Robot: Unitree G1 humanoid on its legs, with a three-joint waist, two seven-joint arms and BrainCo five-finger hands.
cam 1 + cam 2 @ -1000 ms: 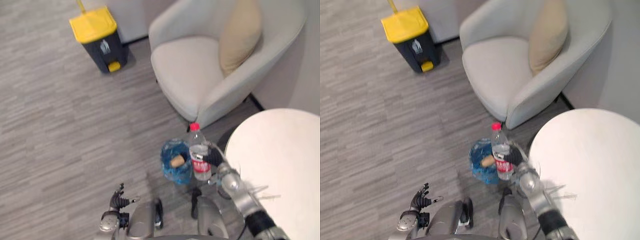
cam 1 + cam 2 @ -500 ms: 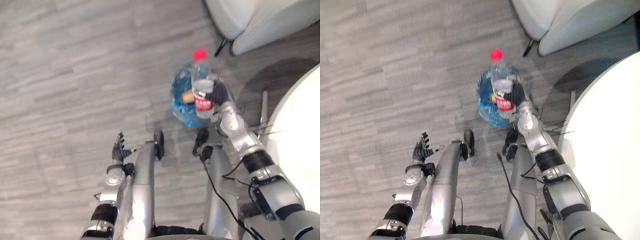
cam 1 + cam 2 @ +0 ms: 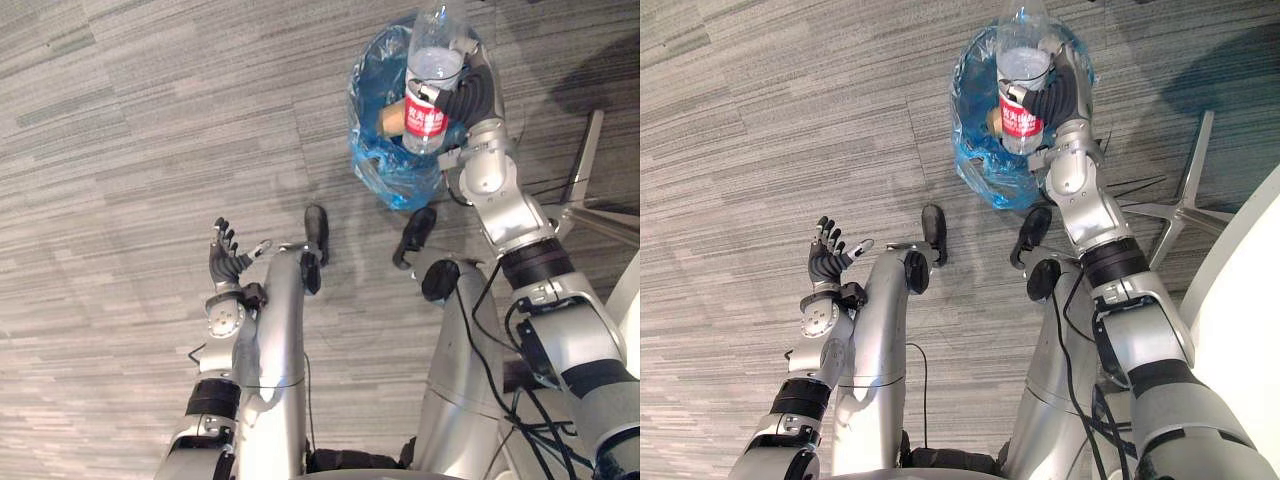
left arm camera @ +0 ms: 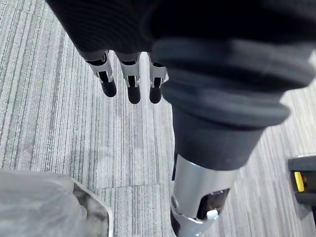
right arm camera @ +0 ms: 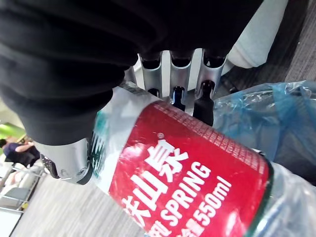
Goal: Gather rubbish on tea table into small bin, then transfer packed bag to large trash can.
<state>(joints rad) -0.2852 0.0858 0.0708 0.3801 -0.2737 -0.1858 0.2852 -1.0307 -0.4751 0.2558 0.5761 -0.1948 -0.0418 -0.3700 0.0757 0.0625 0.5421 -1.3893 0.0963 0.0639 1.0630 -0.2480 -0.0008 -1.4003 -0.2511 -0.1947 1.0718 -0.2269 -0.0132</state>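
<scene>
Plastic bottle: clear, red-labelled, held over the mouth of the blue-lined bin.
Axis: near upright, neck up, base toward the bin's opening.
Right hand: wrapped round the label; its wrist view shows dark fingertips pressed on the bottle.
Inside bin: a tan piece, seen from the head views.
Left hand: fingers spread, empty, well apart from the bin.
</scene>
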